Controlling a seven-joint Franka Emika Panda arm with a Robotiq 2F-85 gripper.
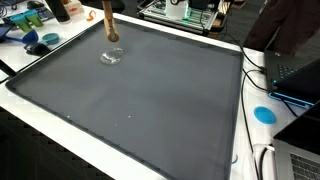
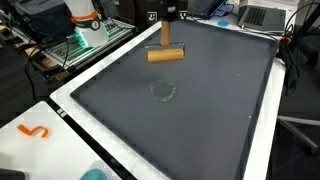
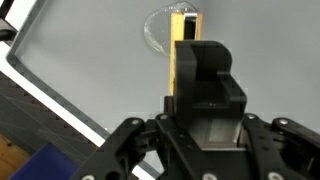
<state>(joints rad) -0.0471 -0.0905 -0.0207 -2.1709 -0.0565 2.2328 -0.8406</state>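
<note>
the dark mat [image 1: 140, 110] on the counter [image 2: 60, 140] lies open almost everywhere, with wide passage across it. only a flat blob of clear putty [image 2: 162, 91] rests on it, close below the wooden roller [image 2: 166, 55] clamped in the claw [image 2: 167, 42]. a laptop [image 1: 297, 72] and a blue disc [image 1: 264, 114] crowd one rim.

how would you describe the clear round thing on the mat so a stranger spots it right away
Find the big dark grey mat covering the white table. On it, close to the gripper holding a tan wooden roller, lies a small flat blob of clear putty. It is round and see-through.
</note>
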